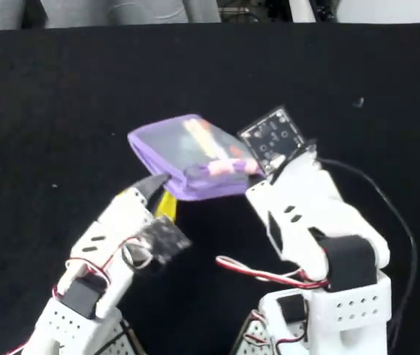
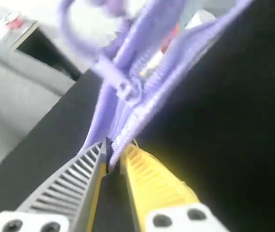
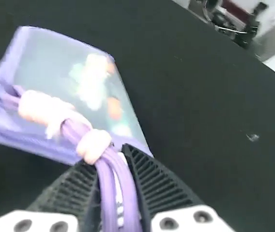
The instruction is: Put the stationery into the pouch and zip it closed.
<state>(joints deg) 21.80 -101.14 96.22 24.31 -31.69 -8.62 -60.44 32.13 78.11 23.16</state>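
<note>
Left arm point(image 1: 100, 238): white shell, red-and-white wires point(image 1: 114, 250), black board point(image 1: 167, 241).
Right arm point(image 1: 306, 211): white too, square black board point(image 1: 273, 140).
Left pincer point(image 2: 111, 151): grey finger point(image 2: 74, 179), yellow finger point(image 2: 149, 180), both ribbed.
Right pincer point(image 3: 106, 157): black ribbed fingers point(image 3: 152, 180).

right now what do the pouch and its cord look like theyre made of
The pouch looks like soft translucent purple plastic: contents show through its face. The cord is probably matte woven textile: it bunches and bends limply.

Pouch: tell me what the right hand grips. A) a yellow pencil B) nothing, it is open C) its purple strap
C: the right wrist view shows the right hand shut on the purple strap of the pouch.
</note>
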